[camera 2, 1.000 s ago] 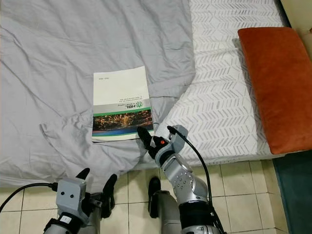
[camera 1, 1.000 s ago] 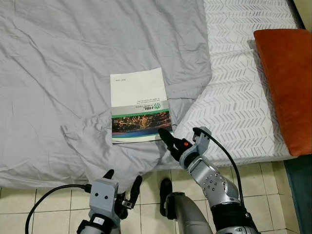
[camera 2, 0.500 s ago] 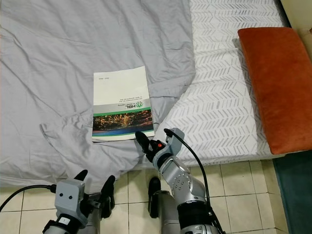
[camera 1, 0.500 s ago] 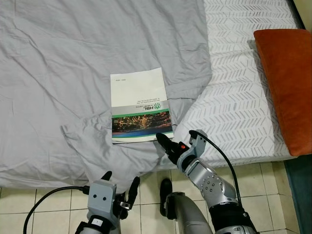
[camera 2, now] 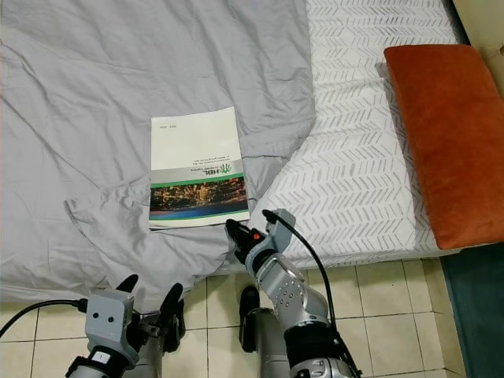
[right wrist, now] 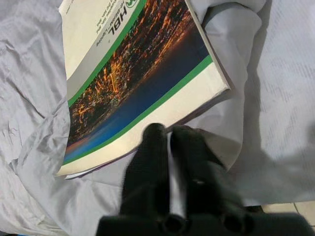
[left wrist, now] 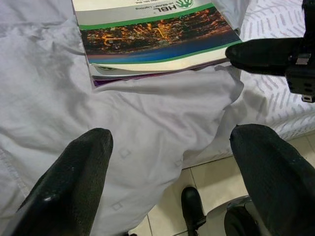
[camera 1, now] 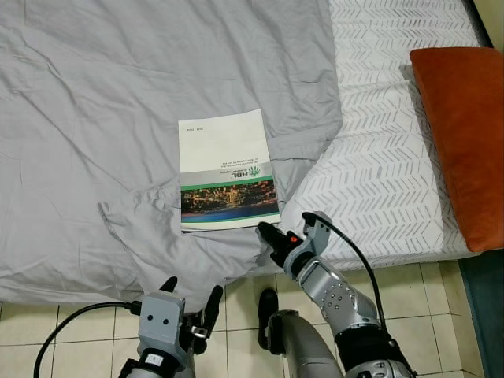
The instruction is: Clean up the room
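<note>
— down by the floor tiles (camera 1: 71, 335), what have you got?

— my left gripper (camera 1: 187, 299) hangs low at the bed's edge, jaws apart, holding nothing. my right gripper (camera 1: 268, 239), jaws together and empty, sits at the near right corner of the booklet (camera 1: 226, 171); i can't tell if it touches.

— and the booklet itself?

— flat on the grey sheet (camera 1: 118, 94), near the bed's edge. i judge it light, thin and floppy, with a slick cover. i'd pinch that near corner or the near edge, since the soft sheet gives underneath. farther right, an orange pillow (camera 1: 465, 134) lies on the patterned mattress (camera 1: 386, 150).
</note>
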### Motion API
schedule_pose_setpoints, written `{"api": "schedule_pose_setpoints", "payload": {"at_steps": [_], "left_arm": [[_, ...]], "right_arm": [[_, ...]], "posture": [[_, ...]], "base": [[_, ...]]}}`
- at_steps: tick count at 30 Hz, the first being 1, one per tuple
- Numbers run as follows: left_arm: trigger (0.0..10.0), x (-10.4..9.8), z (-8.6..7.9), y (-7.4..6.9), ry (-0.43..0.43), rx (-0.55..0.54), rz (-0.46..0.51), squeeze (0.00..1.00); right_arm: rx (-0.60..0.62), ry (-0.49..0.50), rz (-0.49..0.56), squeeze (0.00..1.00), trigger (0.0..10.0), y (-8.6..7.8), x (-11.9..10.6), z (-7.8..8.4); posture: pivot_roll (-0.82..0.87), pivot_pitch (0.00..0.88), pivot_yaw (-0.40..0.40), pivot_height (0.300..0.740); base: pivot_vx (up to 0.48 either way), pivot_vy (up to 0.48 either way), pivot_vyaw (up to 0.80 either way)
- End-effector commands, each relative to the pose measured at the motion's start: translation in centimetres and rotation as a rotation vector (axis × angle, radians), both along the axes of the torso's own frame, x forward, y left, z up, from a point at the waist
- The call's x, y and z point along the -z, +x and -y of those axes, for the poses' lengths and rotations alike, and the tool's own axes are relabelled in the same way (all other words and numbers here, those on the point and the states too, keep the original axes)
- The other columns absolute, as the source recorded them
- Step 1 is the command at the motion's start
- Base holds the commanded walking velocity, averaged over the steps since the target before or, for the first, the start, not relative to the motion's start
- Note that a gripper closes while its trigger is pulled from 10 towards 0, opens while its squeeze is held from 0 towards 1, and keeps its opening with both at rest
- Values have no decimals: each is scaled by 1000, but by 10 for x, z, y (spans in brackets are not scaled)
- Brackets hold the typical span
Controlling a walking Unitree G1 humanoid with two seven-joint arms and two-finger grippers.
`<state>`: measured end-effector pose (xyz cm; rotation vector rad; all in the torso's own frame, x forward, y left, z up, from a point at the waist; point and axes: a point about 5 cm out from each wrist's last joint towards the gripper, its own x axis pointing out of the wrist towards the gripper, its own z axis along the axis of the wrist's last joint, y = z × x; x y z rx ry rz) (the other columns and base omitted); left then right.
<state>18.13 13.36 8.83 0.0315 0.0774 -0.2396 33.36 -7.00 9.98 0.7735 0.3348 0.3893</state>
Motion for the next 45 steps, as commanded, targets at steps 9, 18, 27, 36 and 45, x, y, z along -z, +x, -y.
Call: {"api": "schedule_pose_setpoints", "payload": {"at_steps": [9, 18, 27, 36, 45], "left_arm": [[10000, 13, -5, 4, 31, -11, -48, 0], [10000, 20, -7, 33, 39, -25, -23, 0], [10000, 24, -11, 69, 40, -43, -14, 0], [10000, 23, -6, 88, 135, 12, 35, 0], [10000, 22, -9, 89, 158, 3, 17, 0]], "right_arm": [[-17, -66, 84, 0, 0, -5, -12, 2], [-9, -165, 294, 0, 0, -3, -56, 23], [70, -261, 321, 0, 2039, 1, -59, 41], [90, -431, 244, 1000, 10000, -8, -11, 50], [83, -399, 146, 1000, 10000, -19, 23, 45]], "posture": [[90, 610, -105, 740], [58, 418, -120, 740], [74, 209, -97, 740], [73, 151, -83, 740], [95, 246, -51, 740]], "base": [[0, 0, 0], [0, 0, 0], [0, 0, 0], [0, 0, 0], [0, 0, 0]]}}
